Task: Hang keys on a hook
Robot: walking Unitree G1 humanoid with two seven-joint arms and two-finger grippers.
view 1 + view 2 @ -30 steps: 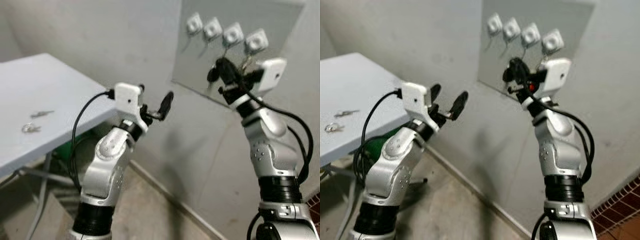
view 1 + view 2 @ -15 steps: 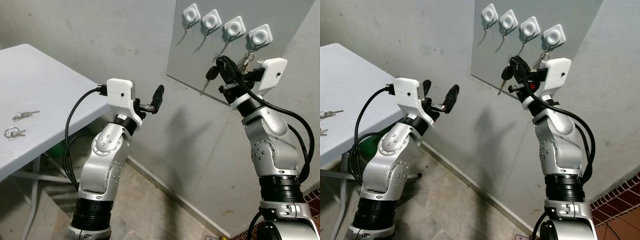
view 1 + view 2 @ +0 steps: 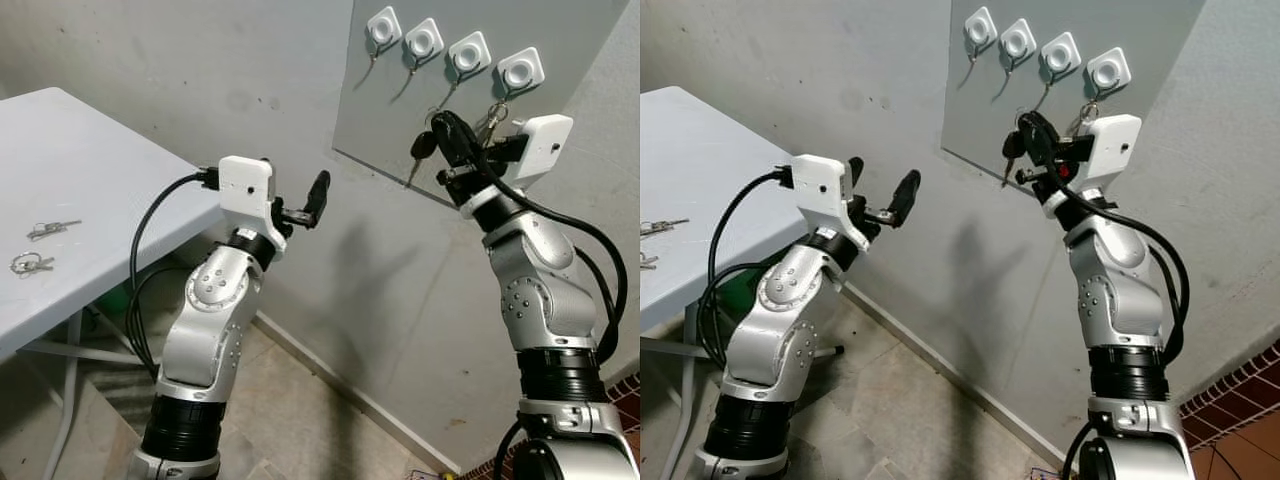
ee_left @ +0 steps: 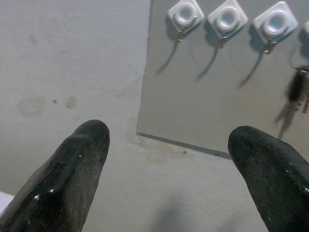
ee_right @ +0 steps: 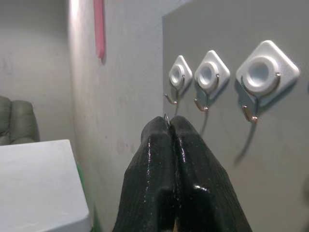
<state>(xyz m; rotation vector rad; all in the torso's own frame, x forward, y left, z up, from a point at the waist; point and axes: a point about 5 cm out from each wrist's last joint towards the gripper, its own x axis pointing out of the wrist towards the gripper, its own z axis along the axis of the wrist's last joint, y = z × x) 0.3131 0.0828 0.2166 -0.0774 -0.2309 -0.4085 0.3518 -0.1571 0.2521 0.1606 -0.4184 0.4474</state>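
Note:
Four white square hooks (image 3: 468, 52) sit in a row on a grey wall panel (image 3: 400, 110). My right gripper (image 3: 446, 134) is raised just below the two rightmost hooks and is shut on a bunch of keys; a black-headed key (image 3: 422, 148) dangles from it. In the right wrist view the fingers (image 5: 169, 159) are pressed together with a thin wire ring at their tip. Silver keys (image 3: 495, 114) show right under the rightmost hook (image 3: 522, 70). My left gripper (image 3: 882, 185) is open and holds nothing, left of the panel and pointing at it.
A grey table (image 3: 90, 180) stands at the left against the wall, with two more key bunches (image 3: 52, 228) (image 3: 28, 263) on it. Something green (image 3: 740, 290) lies under the table. The floor is bare concrete; red brick tiles (image 3: 1240, 400) are at the lower right.
The camera has tilted, so the whole picture shifted. The right gripper stays shut on the keys below the hooks. The left gripper has drawn back a little and stays open.

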